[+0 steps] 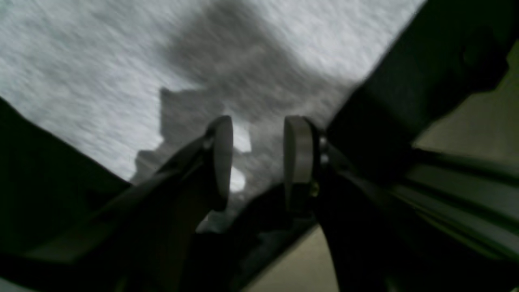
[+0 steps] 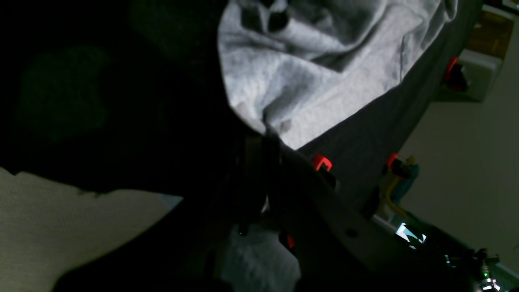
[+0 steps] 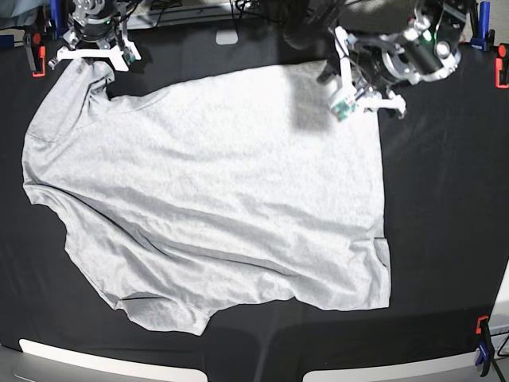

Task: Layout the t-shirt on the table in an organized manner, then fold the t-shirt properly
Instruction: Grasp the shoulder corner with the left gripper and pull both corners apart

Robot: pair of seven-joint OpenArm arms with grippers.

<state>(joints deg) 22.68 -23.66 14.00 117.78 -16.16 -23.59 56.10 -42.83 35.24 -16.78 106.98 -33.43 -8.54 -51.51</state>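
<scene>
The t-shirt (image 3: 207,191) lies spread but skewed on the black table (image 3: 445,207). At the base view's left, the right gripper (image 3: 90,57) is clamped on its upper corner; a hard pull could tear that thin pinch free. Toward the right, the left gripper (image 1: 258,162) hangs part-open and empty over the shirt's far edge, where a careless descent might bunch the cloth.

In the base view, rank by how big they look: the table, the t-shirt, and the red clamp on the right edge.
1. the table
2. the t-shirt
3. the red clamp
</scene>
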